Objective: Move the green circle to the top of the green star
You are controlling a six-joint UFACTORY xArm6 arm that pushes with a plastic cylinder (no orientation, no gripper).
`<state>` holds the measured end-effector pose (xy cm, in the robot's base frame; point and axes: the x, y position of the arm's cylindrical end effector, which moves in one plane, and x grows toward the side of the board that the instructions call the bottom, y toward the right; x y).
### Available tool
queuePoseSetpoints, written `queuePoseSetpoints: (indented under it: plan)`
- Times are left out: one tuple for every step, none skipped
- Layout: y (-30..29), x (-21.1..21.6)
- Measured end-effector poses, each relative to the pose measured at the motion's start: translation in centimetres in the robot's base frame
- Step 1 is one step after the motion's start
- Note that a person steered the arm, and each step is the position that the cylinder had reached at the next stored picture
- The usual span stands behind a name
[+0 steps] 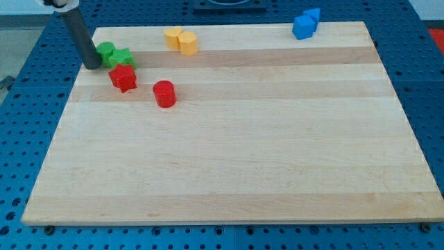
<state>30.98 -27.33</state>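
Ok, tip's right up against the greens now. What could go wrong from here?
My tip sits at the left side of the green circle, which already touches the green star. A push toward the view's right would likely shove both together rather than place the circle above the star. The red star lies just below and could get knocked. The pair is also near the board's top-left edge, leaving little room.

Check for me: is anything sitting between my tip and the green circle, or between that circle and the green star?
Nothing visible. My tip sits right at the green circle on its left side, and the circle already touches the green star on its upper left.
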Motion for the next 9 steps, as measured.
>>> queuePoseSetpoints:
  plan:
    - [0.5, -2.4]
    - [0.5, -1.9]
    - [-0.6, 2.2]
    - [-1.9, 8.3]
    - [2.4, 10.3]
    - [4.7, 10.5]
    - [6.1, 9.8]
    - [9.0, 8.2]
    - [9.6, 7.8]
